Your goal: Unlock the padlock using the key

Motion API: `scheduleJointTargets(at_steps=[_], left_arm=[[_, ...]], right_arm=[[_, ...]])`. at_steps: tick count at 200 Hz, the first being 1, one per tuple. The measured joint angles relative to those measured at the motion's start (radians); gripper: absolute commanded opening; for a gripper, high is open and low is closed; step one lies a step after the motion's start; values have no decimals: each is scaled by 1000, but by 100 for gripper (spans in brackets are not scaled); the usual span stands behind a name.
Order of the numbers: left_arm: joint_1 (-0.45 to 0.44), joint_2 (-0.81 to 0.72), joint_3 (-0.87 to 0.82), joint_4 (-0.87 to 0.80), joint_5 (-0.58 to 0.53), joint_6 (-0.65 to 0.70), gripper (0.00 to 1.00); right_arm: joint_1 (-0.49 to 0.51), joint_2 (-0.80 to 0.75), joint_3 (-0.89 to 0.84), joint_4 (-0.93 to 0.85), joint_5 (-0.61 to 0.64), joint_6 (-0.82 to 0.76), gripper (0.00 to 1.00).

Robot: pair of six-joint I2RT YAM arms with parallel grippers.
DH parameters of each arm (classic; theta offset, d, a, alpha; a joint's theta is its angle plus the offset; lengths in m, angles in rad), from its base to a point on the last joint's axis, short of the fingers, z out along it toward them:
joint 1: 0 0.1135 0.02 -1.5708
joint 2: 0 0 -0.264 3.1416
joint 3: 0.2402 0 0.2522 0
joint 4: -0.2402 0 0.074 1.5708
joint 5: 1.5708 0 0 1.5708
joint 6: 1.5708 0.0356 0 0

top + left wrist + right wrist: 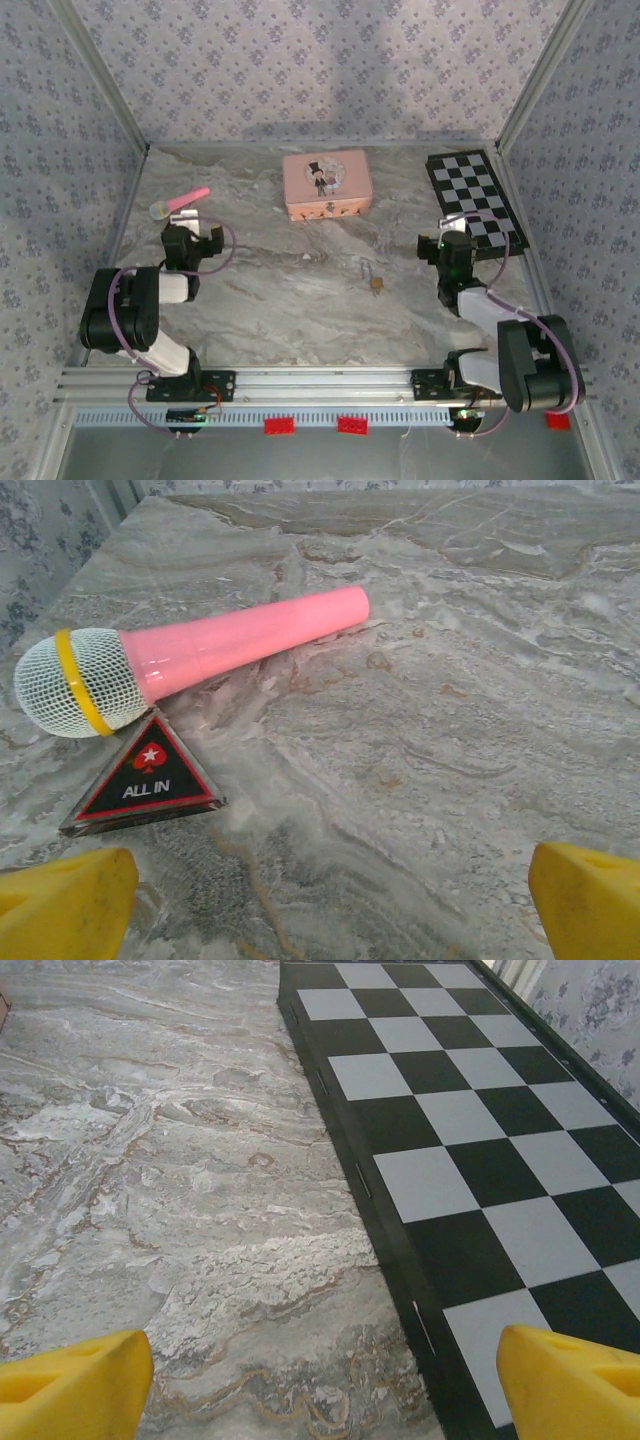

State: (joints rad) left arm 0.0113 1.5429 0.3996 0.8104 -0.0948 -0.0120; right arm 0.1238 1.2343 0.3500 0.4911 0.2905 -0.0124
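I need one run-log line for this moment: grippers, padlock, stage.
left gripper: open, empty, near pink toy microphone | right gripper: open, empty, at chessboard edge | padlock: on marble table, untouched | stage: not yet grasped

- Marbled stone-look surface [300,300]: grey and off-white, with tan veins.
- Papered walls [300,60]: pale lilac-grey, with a repeating pattern of small darker floral sprigs.
- Rectangular pink tin box [327,184]: a cartoon couple in black and white on the lid.
- Tiny metal padlock [376,283]: brass-gold.
- Flat chequered board [450,1170]: black and pale grey-white squares inside a dark frame.
- Plastic toy microphone [200,655]: pink handle, white mesh head, yellow band.
- Triangular token [148,775]: black face, red border, a red spade with a white star, white letters "ALL IN".
- Left hand [330,910]: yellow fingertips [65,905].
- Right hand [320,1380]: yellow fingertips [570,1375].
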Motion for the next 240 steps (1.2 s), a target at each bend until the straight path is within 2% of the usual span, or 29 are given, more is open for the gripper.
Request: scheduleJointTargets(at_steps=[52,94,114,126,155,192,200,240], left_arm=[[0,0,0,-4,9,0,100],[-8,0,0,-3,4,0,100],[-8,0,0,-3,1,0,100],[-8,0,0,-3,0,0,100],[-9,0,0,-3,-3,0,100],[-14,0,0,-3,-6,0,100],[-14,0,0,-3,-7,0,100],[-14,0,0,-3,-10,0,100]], right_arm=[[-9,60,-30,162,-65,-105,91],[-28,82,-29,174,-166,-155,91],[-55,96,-45,251,-236,-153,92],[-72,142,-56,322,-253,-145,93],[-109,258,-46,370,-285,-115,94],[-158,293,13,335,-303,-62,94],[-159,293,21,335,-303,-55,99],[-158,293,29,332,-285,-36,99]])
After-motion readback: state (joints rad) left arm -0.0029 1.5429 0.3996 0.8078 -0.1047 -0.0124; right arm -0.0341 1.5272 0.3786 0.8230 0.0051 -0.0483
